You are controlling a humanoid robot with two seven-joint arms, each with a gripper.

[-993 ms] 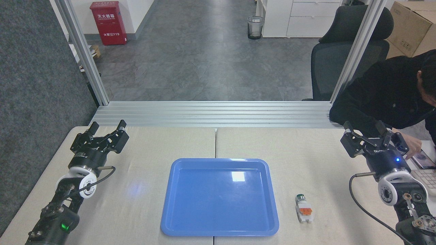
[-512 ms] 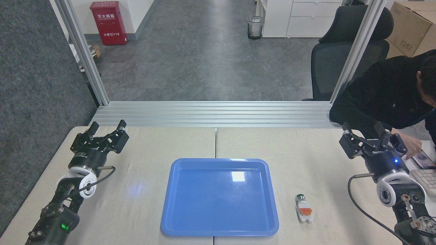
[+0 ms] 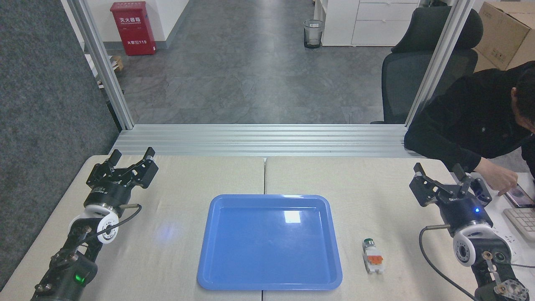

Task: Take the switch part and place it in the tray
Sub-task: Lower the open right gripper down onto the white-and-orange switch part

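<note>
The switch part (image 3: pixel 373 256) lies on its side on the beige table (image 3: pixel 179 242), just right of the blue tray (image 3: pixel 270 284) and apart from its rim, green cap pointing away from the robot. The tray sits mid-table. The left pincer (image 3: pixel 131 157) hovers over the table's far left, jaws spread wide, holding nothing. The right pincer (image 3: pixel 439 172) hangs at the far right, well beyond the switch part, jaws also wide apart and empty. A person's hand (image 3: pixel 497 180) rests beside it on a phone (image 3: pixel 519 195).
</note>
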